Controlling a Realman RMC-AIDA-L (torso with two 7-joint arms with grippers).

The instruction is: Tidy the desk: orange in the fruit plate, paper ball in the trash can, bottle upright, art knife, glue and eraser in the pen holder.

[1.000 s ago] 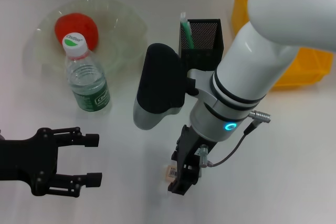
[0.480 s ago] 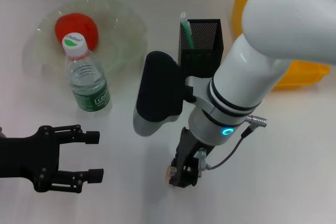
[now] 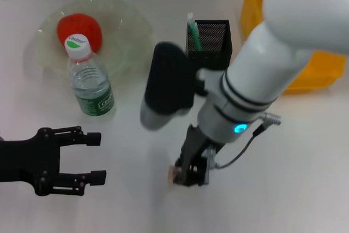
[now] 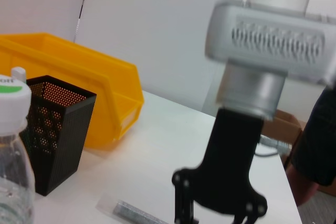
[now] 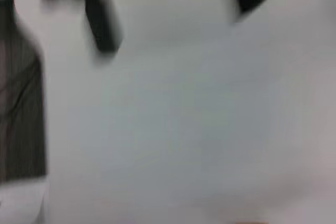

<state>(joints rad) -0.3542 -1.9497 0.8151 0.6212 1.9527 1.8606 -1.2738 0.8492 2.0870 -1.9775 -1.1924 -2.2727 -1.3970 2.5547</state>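
Note:
My right gripper [image 3: 191,172] points down at the table in front of the pen holder [image 3: 210,41]. A small tan eraser [image 3: 174,174] lies at its fingertips; I cannot tell whether they touch it. In the left wrist view the right gripper [image 4: 218,209] has its fingers apart. My left gripper [image 3: 94,157] is open and empty at the near left. The bottle [image 3: 90,83] stands upright. The orange [image 3: 79,30] lies in the fruit plate [image 3: 128,45]. A green-and-white stick [image 3: 192,29] stands in the pen holder. A grey flat bar [image 4: 137,213] lies on the table.
A yellow bin [image 3: 316,72] stands at the far right behind my right arm, and it also shows in the left wrist view [image 4: 100,93]. My right forearm hides the table between the pen holder and the gripper. No trash can or paper ball is in view.
My right arm has shifted a little and its gripper has drawn closer over the eraser. The eraser stays in about the same spot. My left gripper has barely moved.

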